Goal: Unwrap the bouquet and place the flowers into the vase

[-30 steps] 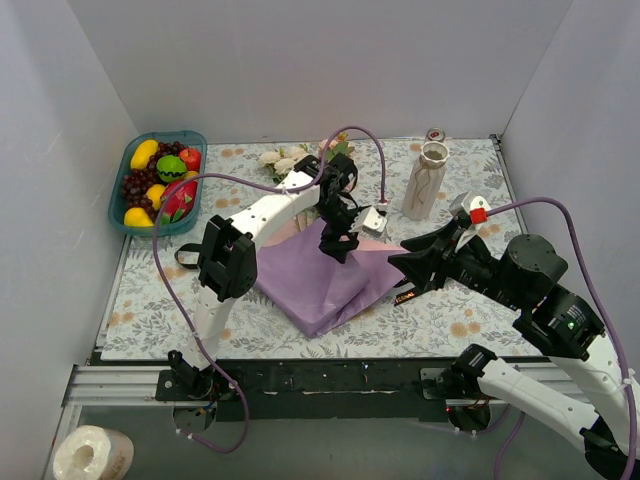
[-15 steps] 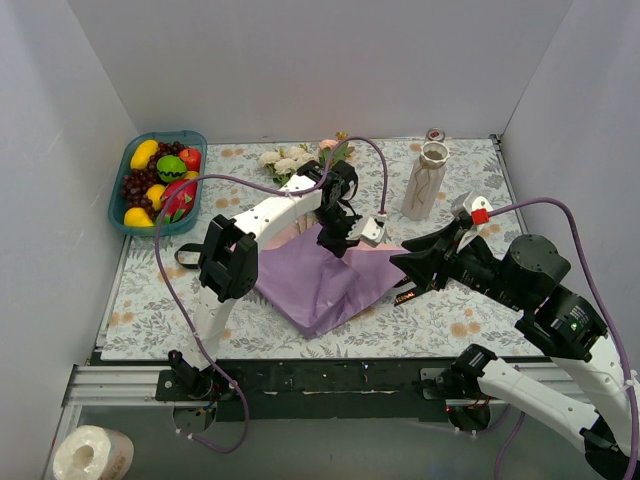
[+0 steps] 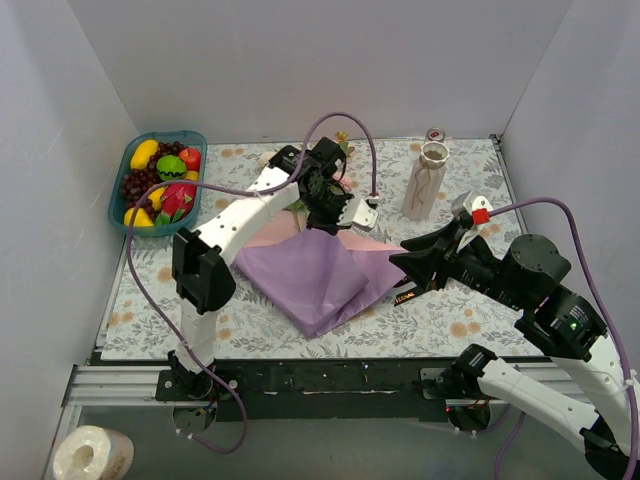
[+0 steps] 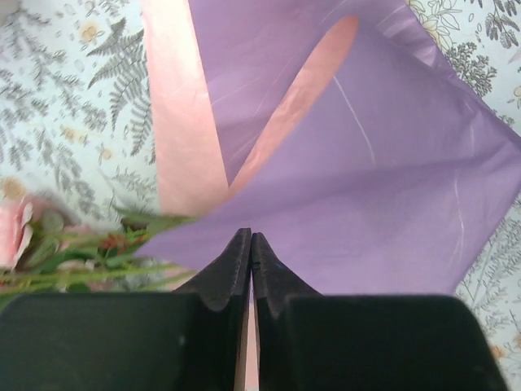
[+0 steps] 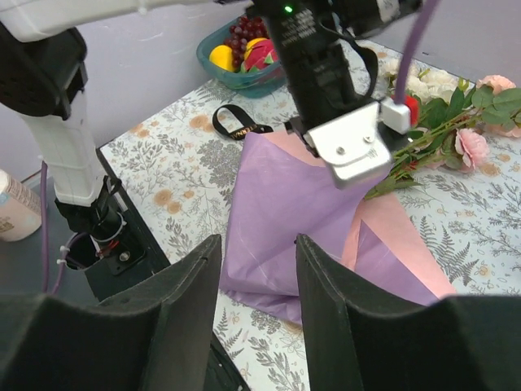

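Note:
The bouquet lies undone. Its purple-and-pink paper [image 3: 320, 275] is spread on the table, pink inner side [image 4: 183, 122] showing. The flowers [image 5: 456, 106] lie behind it, stems and a pink rose [image 4: 12, 232] at the left of the left wrist view. My left gripper [image 3: 322, 222] hangs over the paper's far edge. Its jaws are pressed together [image 4: 251, 238] on that edge, which rises to the tips. My right gripper [image 3: 402, 262] is open at the paper's right corner [image 5: 257, 244] and holds nothing. The cream vase [image 3: 425, 180] stands upright at the back right.
A teal basket [image 3: 197, 140] of plastic fruit sits at the back left. The black ribbon [image 3: 185, 258] lies loose left of the paper. A small red-topped jar [image 3: 435, 134] stands behind the vase. Grey walls enclose three sides of the table.
The left gripper shut on the paper and drew back and left toward the flowers. The sheet opened wider and shows more pink. The right arm has hardly moved.

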You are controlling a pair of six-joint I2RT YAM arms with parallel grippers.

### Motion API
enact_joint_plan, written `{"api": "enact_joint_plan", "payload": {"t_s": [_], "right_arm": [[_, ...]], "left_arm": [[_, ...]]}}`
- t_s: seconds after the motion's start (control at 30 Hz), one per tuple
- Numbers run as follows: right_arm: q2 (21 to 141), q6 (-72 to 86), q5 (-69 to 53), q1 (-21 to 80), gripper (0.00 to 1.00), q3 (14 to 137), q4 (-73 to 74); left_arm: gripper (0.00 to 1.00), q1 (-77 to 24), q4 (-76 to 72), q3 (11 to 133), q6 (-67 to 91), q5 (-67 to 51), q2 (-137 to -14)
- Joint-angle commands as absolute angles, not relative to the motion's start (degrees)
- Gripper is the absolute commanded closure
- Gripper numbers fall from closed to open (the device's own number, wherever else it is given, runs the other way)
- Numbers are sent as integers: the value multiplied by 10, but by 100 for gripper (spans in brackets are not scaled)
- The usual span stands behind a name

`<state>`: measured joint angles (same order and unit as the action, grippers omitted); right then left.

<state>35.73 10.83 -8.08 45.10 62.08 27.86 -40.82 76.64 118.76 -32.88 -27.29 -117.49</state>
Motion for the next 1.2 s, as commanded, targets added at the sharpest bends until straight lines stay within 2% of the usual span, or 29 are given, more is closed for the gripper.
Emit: {"api": "enact_joint_plan", "payload": {"t_s": [0.0,0.17,0.3,0.37,0.47,0.63,0.83,1.03,1.17], "right_arm": [[359,112,-91,450,51,627,236],[359,112,-97,451,52,621,227],[358,116,-100,451,51,613,217],[358,118,-104,451,51,612,214],[358,118,-105,451,50,612,215],[364,116,-105,451,51,610,211],[374,118,-115,451,50,601,200],[381,119,-125,451,51,599,187],[383,120,-130,451,52,597,183]], "left_arm": [[100,-389,792,1153,-320,-248,-1083],[100,-370,788,1142,-308,-257,-1083],[34,-328,755,1203,-239,-314,-1164],[29,-281,768,1296,-210,-376,-1213],[25,-239,787,1363,-166,-430,-1296],[25,-217,699,1203,-149,-455,-1264],[26,-187,717,1208,-148,-495,-1305],[25,-177,613,1083,-127,-473,-1267],[25,-177,562,1049,-115,-462,-1262]]}}
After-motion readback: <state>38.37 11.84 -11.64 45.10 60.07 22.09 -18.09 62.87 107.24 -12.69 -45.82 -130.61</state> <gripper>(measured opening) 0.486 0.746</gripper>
